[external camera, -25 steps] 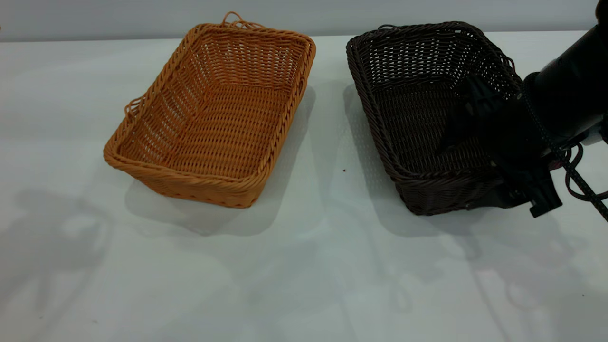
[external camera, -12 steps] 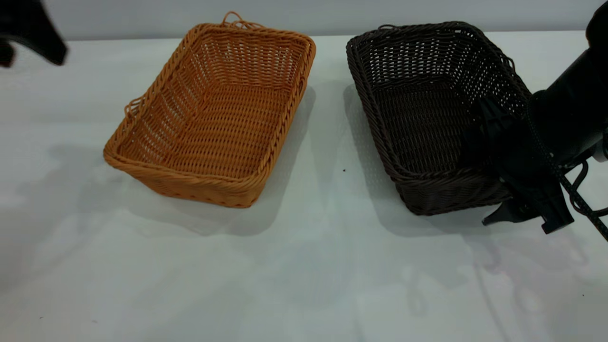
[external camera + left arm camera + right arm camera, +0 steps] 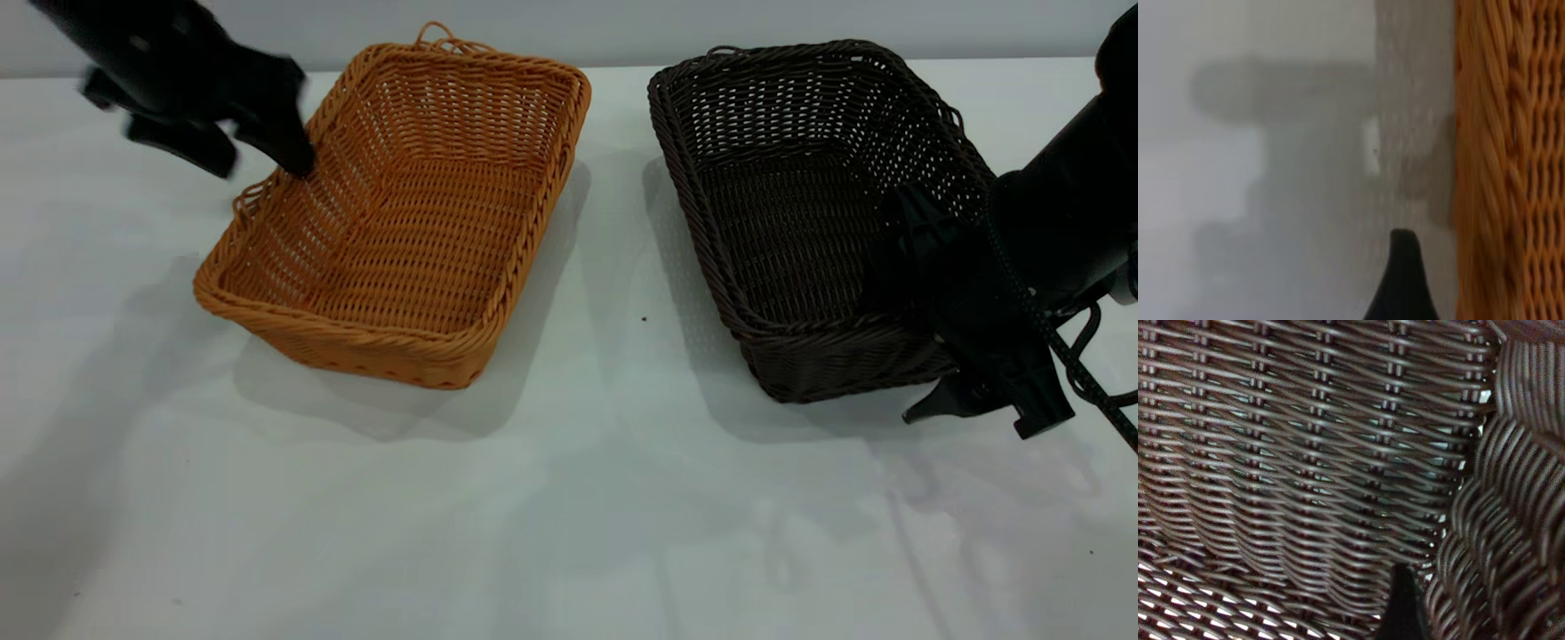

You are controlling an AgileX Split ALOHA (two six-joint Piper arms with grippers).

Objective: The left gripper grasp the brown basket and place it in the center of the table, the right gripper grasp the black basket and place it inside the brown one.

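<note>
The brown basket [image 3: 404, 213] stands left of centre on the white table [image 3: 569, 498]. My left gripper [image 3: 262, 164] is open at its far left rim, with one finger over the rim and the other outside. The left wrist view shows the outer finger [image 3: 1401, 283] on the table side of the braided rim [image 3: 1485, 167]. The black basket [image 3: 800, 204] stands at the right. My right gripper [image 3: 933, 338] is open astride its near right wall. One finger [image 3: 1401, 607] is inside the black basket [image 3: 1291, 453]; the other is hidden in that view.
The two baskets stand side by side with a gap of bare table [image 3: 613, 249] between them. The right arm's cable [image 3: 1080, 356] hangs by the black basket's right side. A grey wall runs behind the table.
My left gripper has come in from the upper left down to the brown basket's left rim. My right gripper slid toward the black basket's near right corner, then held still.
</note>
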